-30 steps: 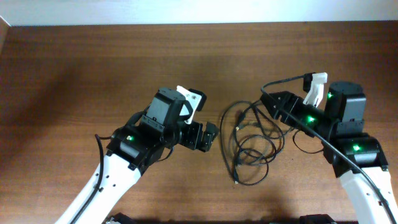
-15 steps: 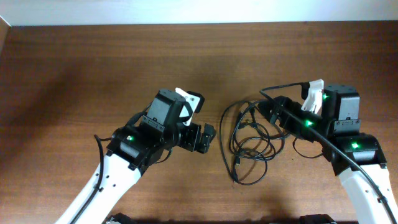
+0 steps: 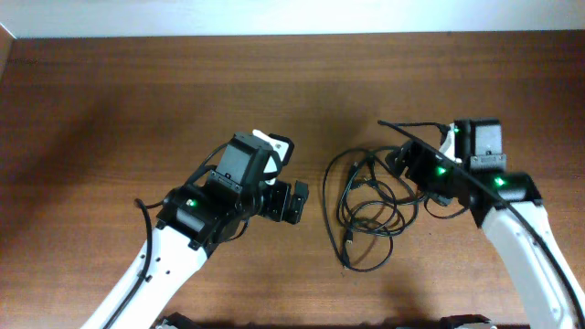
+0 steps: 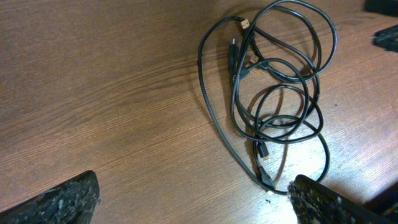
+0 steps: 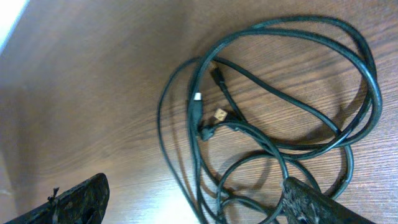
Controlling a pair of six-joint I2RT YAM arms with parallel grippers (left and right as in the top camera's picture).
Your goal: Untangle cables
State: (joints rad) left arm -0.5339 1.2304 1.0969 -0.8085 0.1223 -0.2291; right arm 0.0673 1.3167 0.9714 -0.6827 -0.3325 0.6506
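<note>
cables [image 3: 368, 206] lie tangled on the table [image 3: 137, 91], the heap's long axis running near-to-far. right gripper [image 3: 399, 164], jaws apart and empty, hangs over its far right loops; left gripper [image 3: 297, 201], likewise apart and empty, sits just left, slightly farther off.

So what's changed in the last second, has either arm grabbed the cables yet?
The right gripper came down as it turned, staying at the right edge of the cables. The left gripper eased slightly back, away from them. Neither took hold; both are open. The cables lie in the same tangle.
</note>
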